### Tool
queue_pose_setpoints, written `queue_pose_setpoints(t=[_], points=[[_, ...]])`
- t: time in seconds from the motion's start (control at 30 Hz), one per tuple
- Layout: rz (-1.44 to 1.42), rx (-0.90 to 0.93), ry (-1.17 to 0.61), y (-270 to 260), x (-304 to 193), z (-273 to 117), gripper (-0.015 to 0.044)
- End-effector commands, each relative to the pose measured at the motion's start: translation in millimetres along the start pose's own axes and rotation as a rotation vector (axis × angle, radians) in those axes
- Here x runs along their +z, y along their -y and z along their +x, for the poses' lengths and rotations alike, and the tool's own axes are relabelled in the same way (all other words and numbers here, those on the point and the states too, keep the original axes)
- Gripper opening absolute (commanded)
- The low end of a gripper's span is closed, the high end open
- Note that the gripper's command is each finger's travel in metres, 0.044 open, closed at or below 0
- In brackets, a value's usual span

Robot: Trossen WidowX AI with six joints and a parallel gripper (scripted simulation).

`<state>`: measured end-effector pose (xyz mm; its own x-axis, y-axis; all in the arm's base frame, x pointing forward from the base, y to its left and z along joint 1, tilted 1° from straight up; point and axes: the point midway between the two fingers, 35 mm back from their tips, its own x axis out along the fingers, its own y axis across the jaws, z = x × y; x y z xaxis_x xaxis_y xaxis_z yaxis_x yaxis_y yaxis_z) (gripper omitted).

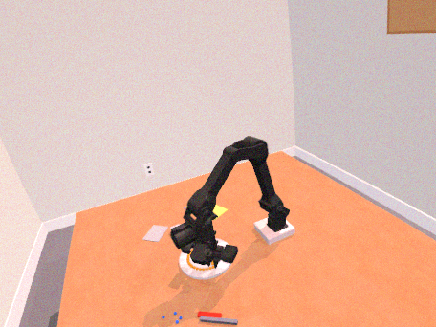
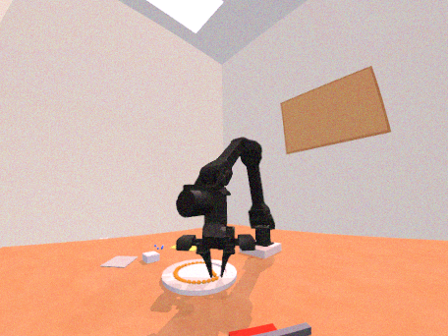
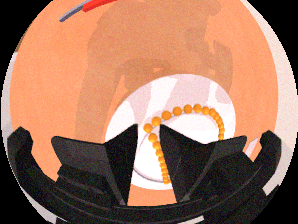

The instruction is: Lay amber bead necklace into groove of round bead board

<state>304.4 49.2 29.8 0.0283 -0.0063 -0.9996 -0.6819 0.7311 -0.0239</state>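
The round bead board (image 1: 198, 274) (image 2: 169, 283) (image 3: 122, 120) is white and lies under my gripper. The amber bead necklace (image 1: 203, 269) (image 2: 196, 282) (image 3: 188, 108) lies on it as an uneven loop. In the wrist view its far and right beads run close to the groove line, while the near-left strand runs inside the groove's arc, off it. My gripper (image 2: 217, 277) (image 3: 148, 126) is slightly open, tips low over the board, with a bead or two of the loop between them but not pinched. The fingers hide part of the loop; the arm hides much of the board in the top view.
A red bar (image 1: 209, 315) (image 2: 252, 330) (image 3: 97, 6) and a grey bar (image 1: 219, 321) (image 3: 71, 15) lie at the front, near several blue dots (image 1: 175, 314). A pale sheet (image 1: 156, 233) (image 2: 119, 261), a white block (image 2: 150, 257) and a yellow sheet (image 1: 220, 210) lie behind the board.
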Motion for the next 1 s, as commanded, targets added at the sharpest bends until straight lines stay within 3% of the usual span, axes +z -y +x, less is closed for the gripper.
queue_pose_setpoints(t=[0.0,0.3,0.93,0.97], points=[[0.0,0.0,0.0,0.1,0.0,-0.5,0.021],[0.0,0.001,-0.001,-0.2,-0.3,-1.6,0.044],[0.006,0.0,0.001,-0.2,-0.3,-6.0,0.044],[-0.008,0.0,0.001,0.0,-0.6,-6.8,0.0414]])
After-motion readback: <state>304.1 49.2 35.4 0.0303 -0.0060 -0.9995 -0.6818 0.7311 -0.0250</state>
